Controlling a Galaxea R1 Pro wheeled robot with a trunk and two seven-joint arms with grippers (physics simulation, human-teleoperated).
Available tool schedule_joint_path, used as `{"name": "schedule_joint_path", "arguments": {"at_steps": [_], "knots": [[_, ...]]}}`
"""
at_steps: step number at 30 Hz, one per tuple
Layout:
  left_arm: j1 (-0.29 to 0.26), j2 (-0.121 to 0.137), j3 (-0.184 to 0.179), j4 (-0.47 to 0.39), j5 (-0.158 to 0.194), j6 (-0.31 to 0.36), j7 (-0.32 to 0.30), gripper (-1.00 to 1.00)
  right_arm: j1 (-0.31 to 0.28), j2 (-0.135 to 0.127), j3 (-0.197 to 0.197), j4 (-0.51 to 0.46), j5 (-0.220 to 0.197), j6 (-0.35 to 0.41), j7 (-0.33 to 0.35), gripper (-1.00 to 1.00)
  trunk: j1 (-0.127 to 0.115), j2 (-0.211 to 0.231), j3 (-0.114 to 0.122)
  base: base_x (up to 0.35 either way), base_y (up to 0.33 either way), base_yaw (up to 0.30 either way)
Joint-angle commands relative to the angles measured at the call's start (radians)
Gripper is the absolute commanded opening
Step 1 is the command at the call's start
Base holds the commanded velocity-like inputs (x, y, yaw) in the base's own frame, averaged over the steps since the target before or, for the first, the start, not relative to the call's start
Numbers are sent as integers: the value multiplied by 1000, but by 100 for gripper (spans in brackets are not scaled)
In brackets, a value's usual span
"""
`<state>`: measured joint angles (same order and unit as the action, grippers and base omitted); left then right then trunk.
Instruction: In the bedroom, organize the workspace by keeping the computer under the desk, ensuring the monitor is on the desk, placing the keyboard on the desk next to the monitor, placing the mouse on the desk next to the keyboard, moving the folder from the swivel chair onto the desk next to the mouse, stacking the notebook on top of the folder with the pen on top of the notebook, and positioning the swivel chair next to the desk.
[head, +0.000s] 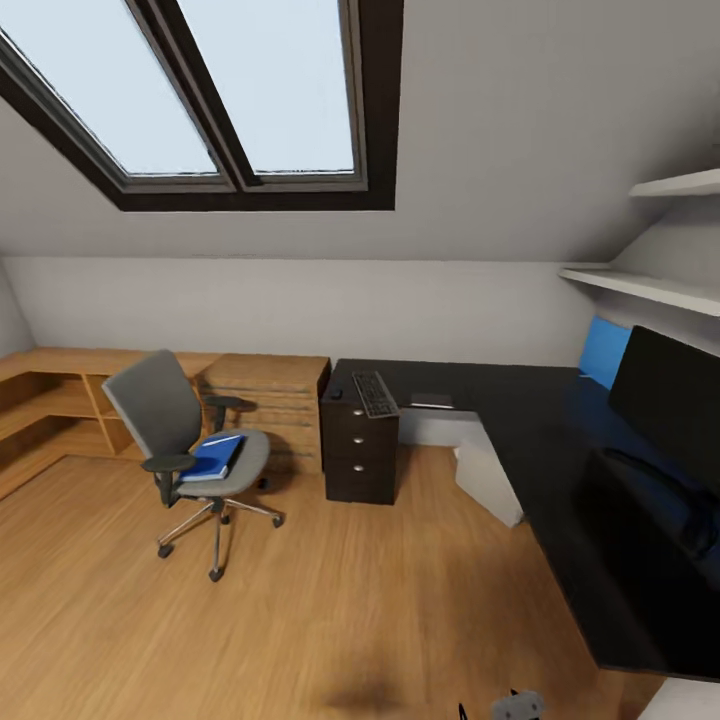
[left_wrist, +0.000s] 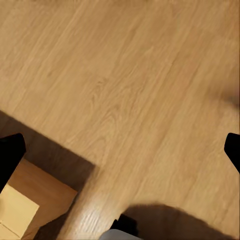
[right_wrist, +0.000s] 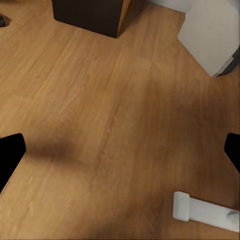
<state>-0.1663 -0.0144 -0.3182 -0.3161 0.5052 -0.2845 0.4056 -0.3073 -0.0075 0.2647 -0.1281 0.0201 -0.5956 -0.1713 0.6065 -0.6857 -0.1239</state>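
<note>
a wooden floor (head: 330, 600) was seen spread across the room under a sloped ceiling with a skylight (head: 215, 95). the desk (head: 540, 440), glossy black and l-shaped, was found along the right side, with its drawer unit (head: 358, 450) at the near left end and a blue back panel (head: 603, 350) by the wall. the monitor (head: 668, 400) was placed on the desk at the far right. a light wooden drawer chest (head: 268, 405) was set just beside the drawer unit. the swivel chair (head: 185, 440) was positioned on the open floor, apart from the desk. the computer (head: 488, 475) was seen on the floor beneath the desk's inner corner, and it was caught again as a pale box (right_wrist: 212, 32) in the right wrist view. the keyboard (head: 375, 393) was laid on the desk above the drawers. the folder (head: 213, 457) was rested on the chair seat. a thin dark flat item (head: 432, 401), possibly the notebook, was noted on the desk right of the keyboard. a small dark thing (head: 338, 394), perhaps the mouse, was glimpsed left of the keyboard.

the left gripper (left_wrist: 120, 150) and the right gripper (right_wrist: 120, 150) were both spread wide over bare floor, nothing held.
</note>
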Motion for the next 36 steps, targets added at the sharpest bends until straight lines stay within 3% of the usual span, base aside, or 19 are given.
{"name": "schedule_joint_path", "arguments": {"at_steps": [1, 23, 36], "knots": [[-1, 1, -9, 0, 8, -4, 6, 100, -1, 0, 8, 1, 2, -1, -10, 100, 1, -1, -2, 228, 265, -64], [-1, 1, -11, 7, 8, -5, 6, 100, -1, 0, 8, 1, 4, -1, -10, 100, 1, -1, -2, 298, 41, -43], [-1, 1, -15, 14, 6, -12, 6, 100, -1, 1, 10, 1, 4, -1, -11, 100, 1, -1, -2, 197, 73, -64]]}}
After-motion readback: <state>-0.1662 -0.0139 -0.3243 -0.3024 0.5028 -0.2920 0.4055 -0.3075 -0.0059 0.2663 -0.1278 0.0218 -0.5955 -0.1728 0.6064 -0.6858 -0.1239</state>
